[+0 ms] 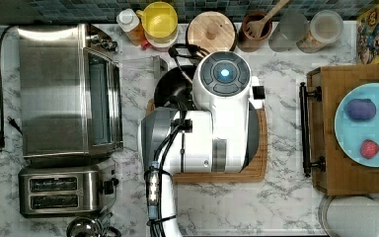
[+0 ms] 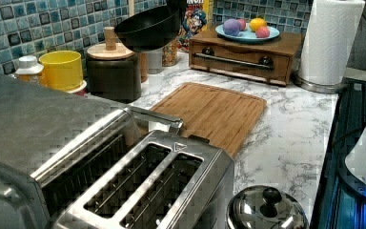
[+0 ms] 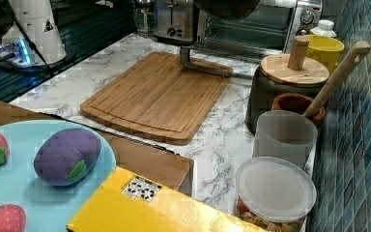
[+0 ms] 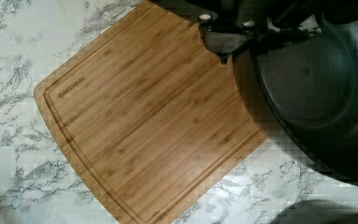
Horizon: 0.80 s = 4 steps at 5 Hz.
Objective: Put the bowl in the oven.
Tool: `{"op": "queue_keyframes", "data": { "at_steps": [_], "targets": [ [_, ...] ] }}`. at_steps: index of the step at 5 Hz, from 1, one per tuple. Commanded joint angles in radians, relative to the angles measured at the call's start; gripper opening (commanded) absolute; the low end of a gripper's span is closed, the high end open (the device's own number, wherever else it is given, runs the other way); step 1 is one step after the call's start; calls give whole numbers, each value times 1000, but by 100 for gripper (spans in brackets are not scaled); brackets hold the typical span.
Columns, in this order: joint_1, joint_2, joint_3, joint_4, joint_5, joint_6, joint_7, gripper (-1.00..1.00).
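Pinching the black bowl point(image 4: 317, 88) by its rim, the gripper point(image 4: 223, 39) held it above the cutting board point(image 4: 144, 126), the oven point(image 1: 69, 89) door closed at the top view's left.

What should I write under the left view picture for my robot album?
A black bowl hangs in the air above the wooden cutting board, near the oven and toaster.

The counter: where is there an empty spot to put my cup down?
The wooden cutting board is bare, and so is the marble counter between it and the wooden drawer box. It is crowded along the tiled wall, where the yellow container, the wooden-lidded jar and other jars stand. The bowl hangs above the board.
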Motion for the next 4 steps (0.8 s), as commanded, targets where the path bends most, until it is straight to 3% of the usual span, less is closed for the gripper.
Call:
{"op": "queue_keyframes", "data": {
  "at_steps": [1,3,4],
  "targets": [
    [0,38,17,36,-2,7,-88,-100],
    [27,106,53,111,44,90,-287,-100],
    [53,81,81,74,60,208,-409,-100]
  ]
}}
